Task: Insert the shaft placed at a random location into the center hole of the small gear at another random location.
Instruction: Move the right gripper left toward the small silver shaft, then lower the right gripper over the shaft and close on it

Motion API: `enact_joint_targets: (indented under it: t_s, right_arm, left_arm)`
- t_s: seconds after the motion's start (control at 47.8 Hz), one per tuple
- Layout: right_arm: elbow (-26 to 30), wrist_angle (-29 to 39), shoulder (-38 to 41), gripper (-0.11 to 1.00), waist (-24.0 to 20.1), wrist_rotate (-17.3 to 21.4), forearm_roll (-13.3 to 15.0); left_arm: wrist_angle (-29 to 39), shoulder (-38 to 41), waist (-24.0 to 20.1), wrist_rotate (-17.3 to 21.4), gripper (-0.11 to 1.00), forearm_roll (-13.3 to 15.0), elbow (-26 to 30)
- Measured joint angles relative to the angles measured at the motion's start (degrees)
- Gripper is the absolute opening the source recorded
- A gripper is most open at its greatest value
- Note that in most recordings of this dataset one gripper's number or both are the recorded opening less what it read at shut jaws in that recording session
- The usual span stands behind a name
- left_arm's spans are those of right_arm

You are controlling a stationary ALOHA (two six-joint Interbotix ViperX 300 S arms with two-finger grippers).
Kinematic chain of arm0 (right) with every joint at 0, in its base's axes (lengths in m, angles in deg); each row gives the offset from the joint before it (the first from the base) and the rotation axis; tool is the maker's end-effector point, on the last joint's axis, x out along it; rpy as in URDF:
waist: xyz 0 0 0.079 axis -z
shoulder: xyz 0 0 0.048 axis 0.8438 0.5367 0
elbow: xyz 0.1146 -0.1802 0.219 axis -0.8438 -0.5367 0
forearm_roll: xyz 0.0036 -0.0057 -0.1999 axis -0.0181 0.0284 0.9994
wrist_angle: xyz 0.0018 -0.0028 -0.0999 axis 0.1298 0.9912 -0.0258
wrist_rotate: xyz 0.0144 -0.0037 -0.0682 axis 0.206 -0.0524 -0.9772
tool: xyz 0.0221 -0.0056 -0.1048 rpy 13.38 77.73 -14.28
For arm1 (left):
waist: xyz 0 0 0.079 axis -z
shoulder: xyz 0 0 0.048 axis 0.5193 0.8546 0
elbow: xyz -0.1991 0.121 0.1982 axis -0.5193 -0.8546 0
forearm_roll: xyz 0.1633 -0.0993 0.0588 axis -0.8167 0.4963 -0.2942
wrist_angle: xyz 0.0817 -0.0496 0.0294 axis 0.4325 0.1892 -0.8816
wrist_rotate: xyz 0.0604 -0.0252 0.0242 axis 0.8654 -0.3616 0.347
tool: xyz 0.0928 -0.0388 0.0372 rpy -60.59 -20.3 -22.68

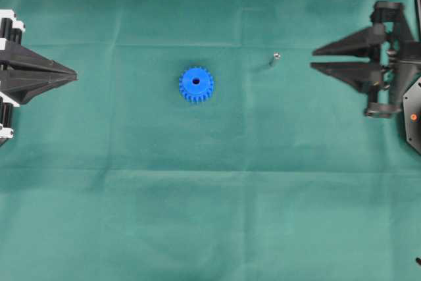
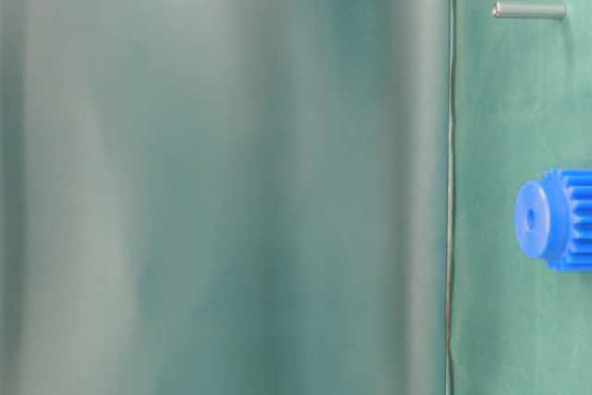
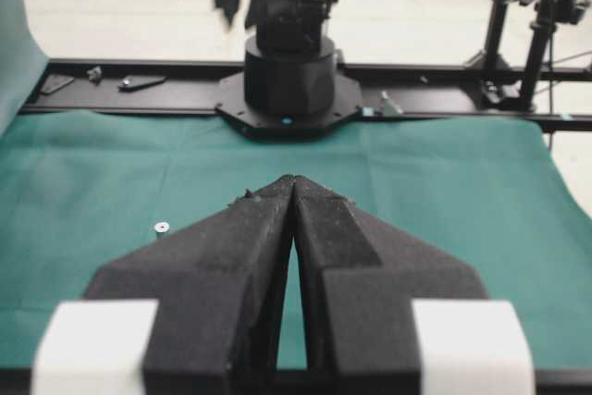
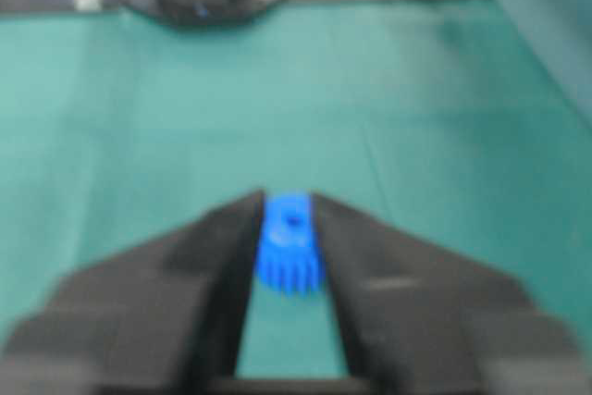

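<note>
1 toothed blue plastic small gear (image 1: 196, 85) beside thin metal shaft (image 1: 274, 59).

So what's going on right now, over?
Left gripper shut, right gripper open, both holding nothing. Shaft standing loose on the cloth, nearer the right gripper, apart from the gear. Nothing between them.

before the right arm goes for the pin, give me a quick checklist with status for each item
1. Pin stands free on the green cloth: ok.
2. Right pincer open, nothing in it: ok.
3. Left pincer shut and well away from the blue gear: ok.
4. Gear's center hole faces up, unblocked: ok.
5. Nothing lies between the right pincer and the pin: ok.
6. Pin in right wrist view: not ok, only the gear shows.
</note>
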State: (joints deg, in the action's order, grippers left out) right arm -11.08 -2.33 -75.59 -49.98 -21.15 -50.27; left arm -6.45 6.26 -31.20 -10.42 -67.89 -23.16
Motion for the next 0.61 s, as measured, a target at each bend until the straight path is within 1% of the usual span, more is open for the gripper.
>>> enact_joint_targets:
  t_s: [0.084, 0.126, 0.167, 0.293, 0.607]
  right_arm:
    - [0.00, -1.67, 3.78, 0.77, 0.97, 0.00, 0.00]
    - [0.00, -2.81, 5.63, 0.87, 1.49, -0.09, 0.09]
    - [0.00, -4.22, 7.73, 0.91, 2.11, -0.18, 0.00]
    - [0.00, -8.44, 13.45, 0.86, 4.13, -1.49, 0.09]
    - [0.00, -16.08, 27.16, 0.86, 7.91, -2.29, 0.00]
  left_arm:
    - [0.09, 0.00, 0.00, 0.00, 0.00, 0.00, 0.00]
    - [0.09, 0.00, 0.00, 0.00, 0.00, 0.00, 0.00]
    - [0.09, 0.00, 0.00, 0.00, 0.00, 0.00, 0.00]
    - [0.09, 0.00, 0.00, 0.00, 0.00, -0.09, 0.00]
    - [0.09, 0.53, 0.09, 0.00, 0.00, -0.09, 0.00]
